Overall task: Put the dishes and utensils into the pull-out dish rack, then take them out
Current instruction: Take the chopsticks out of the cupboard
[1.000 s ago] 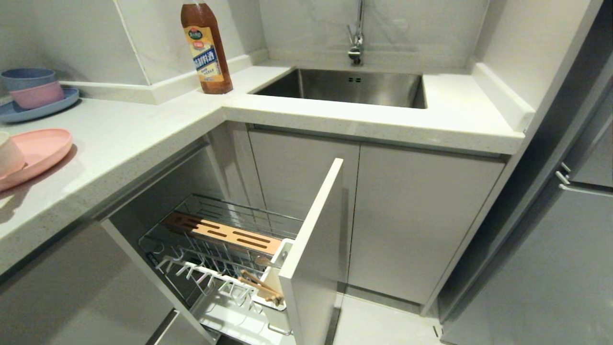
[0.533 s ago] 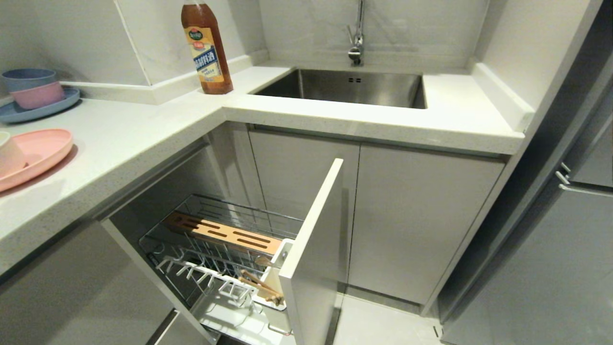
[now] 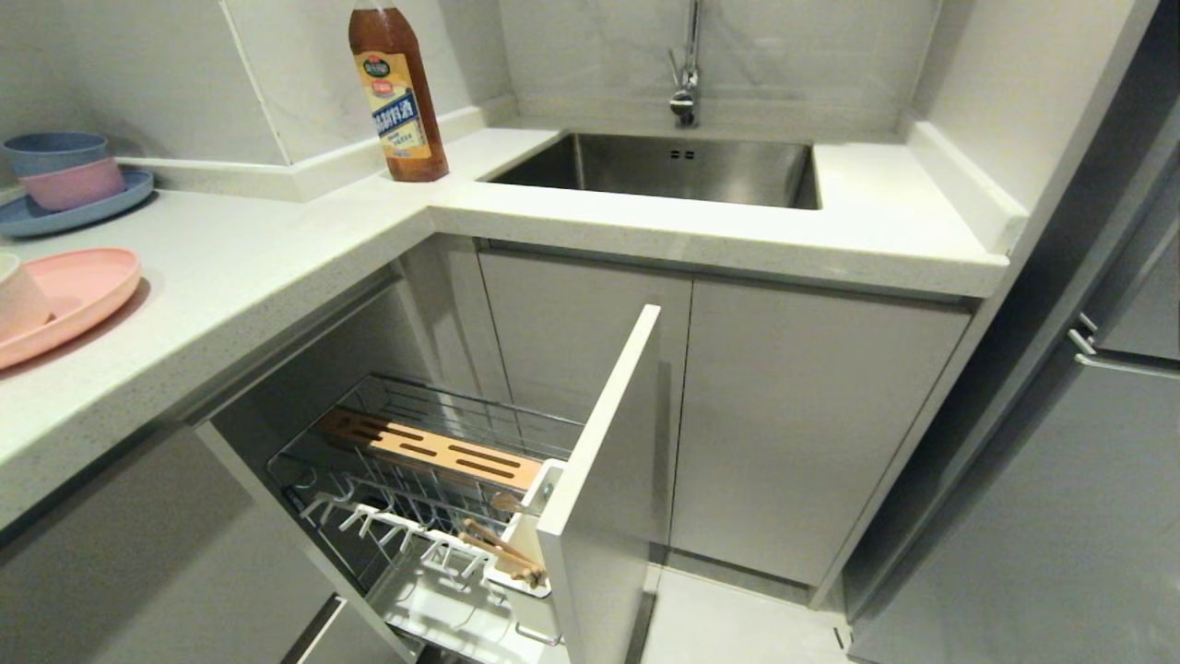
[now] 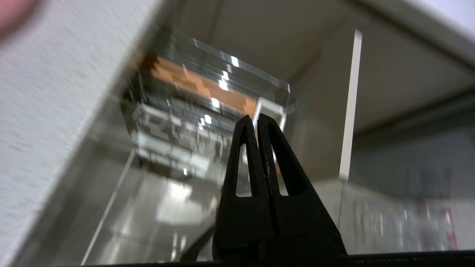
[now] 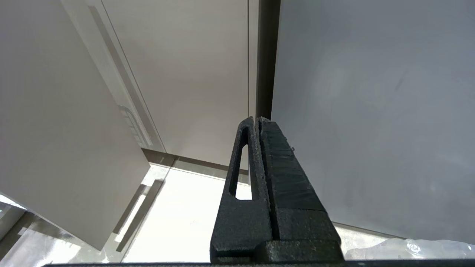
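The pull-out dish rack (image 3: pixel 406 480) stands drawn out below the counter, with its wooden block (image 3: pixel 433 452) and white front panel (image 3: pixel 599 461). Wooden chopsticks (image 3: pixel 498 551) lie in the white utensil cup (image 3: pixel 525 553). A slim silvery piece (image 3: pixel 510 503) at the cup's far rim looks like the fork. On the counter at the far left, the cream bowl (image 3: pixel 14 295) sits on the pink plate (image 3: pixel 78 295). My left gripper (image 4: pixel 256 118) is shut and empty, in the air off the counter edge, pointing toward the rack (image 4: pixel 185 111). My right gripper (image 5: pixel 256 119) hangs shut and empty by the cabinet doors.
A blue plate (image 3: pixel 83 207) with small blue and pink bowls sits at the back left. A brown sauce bottle (image 3: pixel 396 92) stands by the steel sink (image 3: pixel 664 171). The counter edge (image 4: pixel 55 92) lies close beside my left gripper. A grey appliance front (image 3: pixel 1060 461) fills the right.
The dark shadow on the counter in front of the pink plate has gone. The bowl still sits in the same place on the plate. Neither arm shows in the head view.
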Controlling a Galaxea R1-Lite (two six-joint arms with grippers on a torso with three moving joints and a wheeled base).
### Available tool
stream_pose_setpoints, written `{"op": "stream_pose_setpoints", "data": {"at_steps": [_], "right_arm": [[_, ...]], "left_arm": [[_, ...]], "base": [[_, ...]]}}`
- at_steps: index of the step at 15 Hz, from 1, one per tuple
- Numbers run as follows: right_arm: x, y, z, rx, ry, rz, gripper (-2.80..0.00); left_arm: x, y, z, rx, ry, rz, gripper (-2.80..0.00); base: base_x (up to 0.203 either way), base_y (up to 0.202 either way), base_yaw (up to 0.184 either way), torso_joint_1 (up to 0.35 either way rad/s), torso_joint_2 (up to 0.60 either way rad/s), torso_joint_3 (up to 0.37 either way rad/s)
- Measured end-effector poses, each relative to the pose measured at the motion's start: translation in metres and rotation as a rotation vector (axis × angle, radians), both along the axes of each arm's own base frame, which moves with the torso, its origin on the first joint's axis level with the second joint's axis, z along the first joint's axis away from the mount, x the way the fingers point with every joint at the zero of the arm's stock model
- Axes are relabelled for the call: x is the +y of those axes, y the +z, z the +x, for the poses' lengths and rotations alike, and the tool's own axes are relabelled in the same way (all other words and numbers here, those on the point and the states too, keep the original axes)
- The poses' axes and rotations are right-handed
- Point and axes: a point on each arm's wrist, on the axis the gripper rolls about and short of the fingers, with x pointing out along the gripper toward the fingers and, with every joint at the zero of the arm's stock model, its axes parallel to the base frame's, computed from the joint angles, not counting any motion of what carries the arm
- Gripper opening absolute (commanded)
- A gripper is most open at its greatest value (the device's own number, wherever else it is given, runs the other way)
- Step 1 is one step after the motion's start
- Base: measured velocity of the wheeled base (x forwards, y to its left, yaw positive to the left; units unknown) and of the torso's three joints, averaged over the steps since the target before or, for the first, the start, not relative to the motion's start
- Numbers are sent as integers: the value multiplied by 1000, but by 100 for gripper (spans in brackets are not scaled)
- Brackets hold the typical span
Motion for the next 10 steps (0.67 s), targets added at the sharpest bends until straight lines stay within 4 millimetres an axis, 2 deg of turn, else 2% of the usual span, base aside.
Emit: {"op": "stream_pose_setpoints", "data": {"at_steps": [4, 10], "right_arm": [[0, 0, 0, 0, 0, 0, -280], [0, 0, 0, 0, 0, 0, -280]], "left_arm": [[-14, -37, 31, 231, -102, 41, -280], [-54, -78, 114, 520, -199, 117, -280]], "base": [[0, 0, 0, 0, 0, 0], [0, 0, 0, 0, 0, 0]]}}
